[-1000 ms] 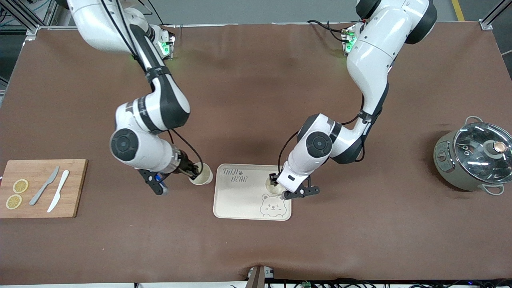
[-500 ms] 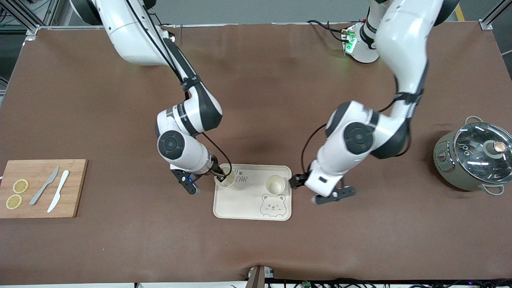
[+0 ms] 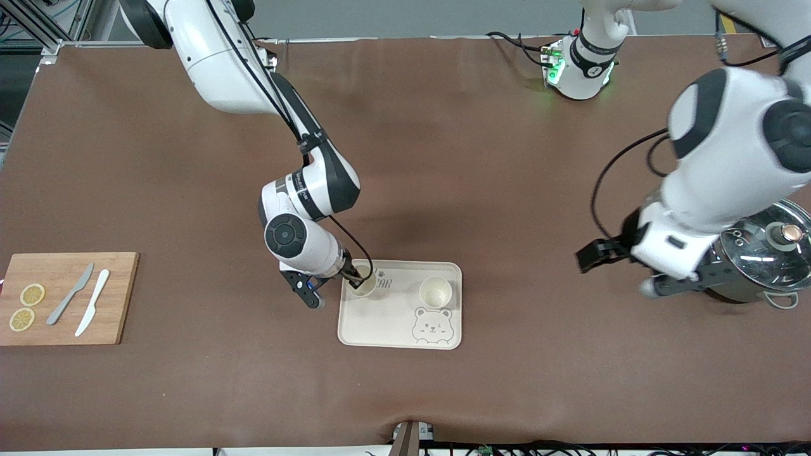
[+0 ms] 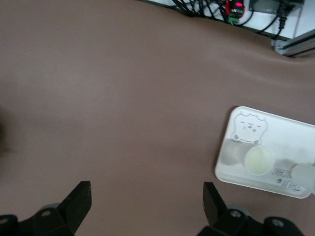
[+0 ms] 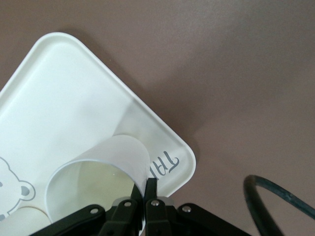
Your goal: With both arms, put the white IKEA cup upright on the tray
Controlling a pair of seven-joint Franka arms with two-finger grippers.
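Note:
The cream-white tray (image 3: 386, 323) with a bear face lies on the brown table. One white cup (image 3: 435, 292) stands upright on it, free of any gripper. My right gripper (image 3: 355, 277) is shut on the rim of a second white cup (image 3: 365, 286), which is upright at the tray's corner toward the right arm's end. In the right wrist view the gripper (image 5: 143, 189) pinches the cup's wall (image 5: 98, 182) over the tray (image 5: 64, 88). My left gripper (image 3: 618, 275) is open and empty, up over the table beside the pot. The left wrist view shows the gripper (image 4: 146, 196), the tray (image 4: 288, 132) and the free cup (image 4: 259, 160).
A wooden cutting board (image 3: 120, 297) with two knives and lemon slices lies at the right arm's end. A grey pot (image 3: 754, 253) with a glass lid stands at the left arm's end, partly under the left arm.
My right gripper has carried its cup from the table onto the tray's corner. My left gripper has let go of the other cup, risen and swung away toward the pot.

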